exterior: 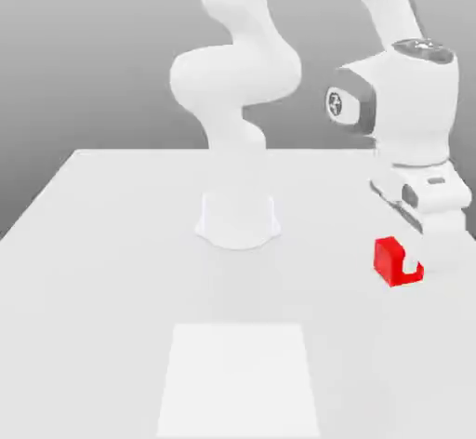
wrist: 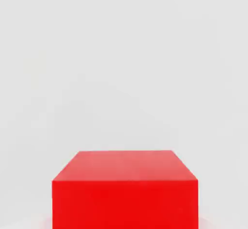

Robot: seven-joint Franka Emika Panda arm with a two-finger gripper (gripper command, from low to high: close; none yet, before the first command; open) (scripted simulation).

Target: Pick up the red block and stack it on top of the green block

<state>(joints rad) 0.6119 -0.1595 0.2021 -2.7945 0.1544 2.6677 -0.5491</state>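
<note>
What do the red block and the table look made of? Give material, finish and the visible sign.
Red block: a simulator's render, so open; plastic-like, matte, shown by flat uniform colour, crisp edges and no highlights.
Table: smooth pale grey, matte, without grain or reflections; material unclear.

Bright, even, soft light all over; the white tabletop (exterior: pixel 112 242) is washed pale with barely a shadow on it. The backdrop fades from dark grey low down to light grey at the top. The red block (exterior: pixel 398 262) glows saturated, its top face lighter in the hand view, without glare.
</note>
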